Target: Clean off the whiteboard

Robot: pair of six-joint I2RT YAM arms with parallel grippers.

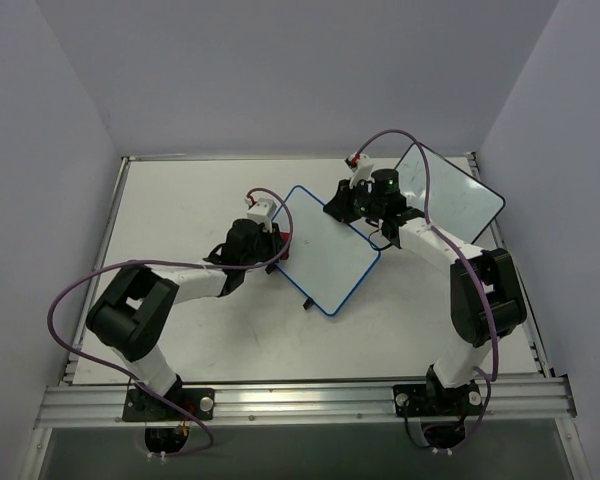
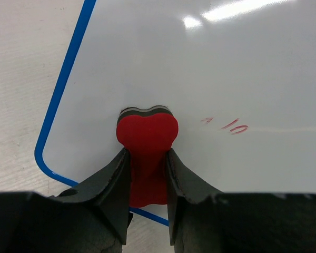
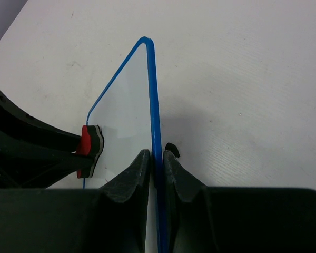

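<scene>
Sitting in the middle of the top view, the whiteboard (image 1: 325, 250) is smooth and shiny, with round corners and a bright blue rim. One small red eraser (image 2: 147, 132), shaped like a bone with a dark fuzzy layer, touches it. The left gripper (image 2: 146, 158) squeezes the eraser tight. The right gripper (image 3: 156, 154) is pinched on the blue rim. A few red marks (image 2: 233, 126) sit right of the eraser. One more board (image 1: 450, 195), with a dark rim, is at the upper right on the white table (image 1: 180, 200).
</scene>
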